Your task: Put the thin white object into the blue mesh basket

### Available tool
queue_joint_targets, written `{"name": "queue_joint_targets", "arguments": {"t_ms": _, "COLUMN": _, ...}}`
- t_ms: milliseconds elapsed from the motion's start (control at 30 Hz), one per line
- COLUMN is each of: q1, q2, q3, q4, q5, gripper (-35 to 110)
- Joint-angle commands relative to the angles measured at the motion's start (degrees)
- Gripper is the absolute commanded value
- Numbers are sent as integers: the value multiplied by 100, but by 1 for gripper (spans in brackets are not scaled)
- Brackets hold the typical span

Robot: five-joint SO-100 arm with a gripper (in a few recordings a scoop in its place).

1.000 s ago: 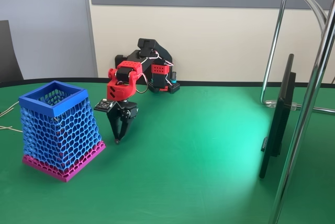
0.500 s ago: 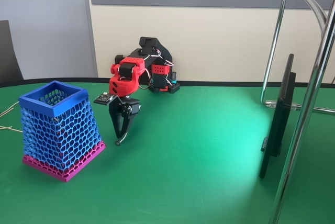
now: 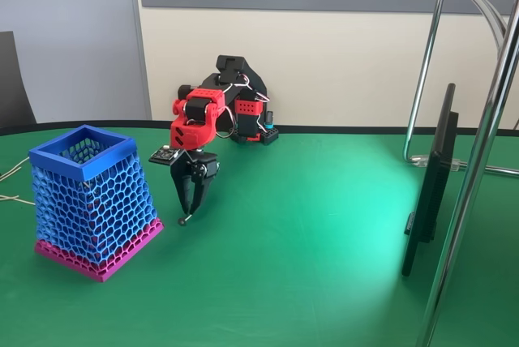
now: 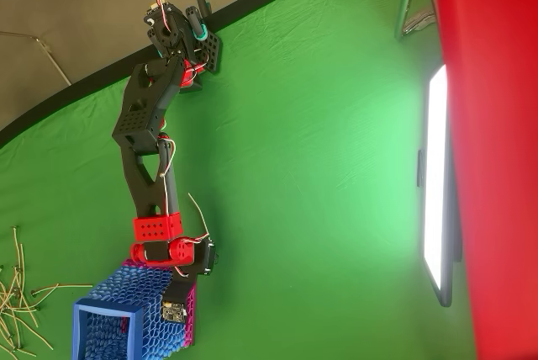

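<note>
My gripper hangs tip-down just above the desk, beside the basket near its left edge, jaws nearly closed; I cannot make out the strip between them.

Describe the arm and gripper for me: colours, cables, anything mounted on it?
The arm has black links with red joint housings and loose white and red wires. The gripper has slim black fingers under a red wrist, with a small bare circuit board beside it.
</note>
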Motion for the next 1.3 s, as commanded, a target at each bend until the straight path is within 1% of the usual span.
{"name": "queue_joint_targets", "arguments": {"t_ms": 0, "q1": 70, "q2": 44, "q3": -97, "q4": 35, "q5": -105, "gripper": 11}}
{"name": "queue_joint_targets", "arguments": {"t_ms": 867, "q1": 290, "q2": -501, "q3": -677, "q4": 35, "q5": -615, "gripper": 12}}
{"name": "queue_joint_targets", "arguments": {"t_ms": 1000, "q1": 290, "q2": -562, "q3": -765, "q4": 35, "q5": -677, "gripper": 10}}
{"name": "queue_joint_targets", "arguments": {"t_ms": 1200, "q1": 290, "q2": -562, "q3": -747, "q4": 44, "q5": -721, "gripper": 1}}
{"name": "queue_joint_targets", "arguments": {"t_ms": 1267, "q1": 290, "q2": -562, "q3": -747, "q4": 44, "q5": -721, "gripper": 0}}
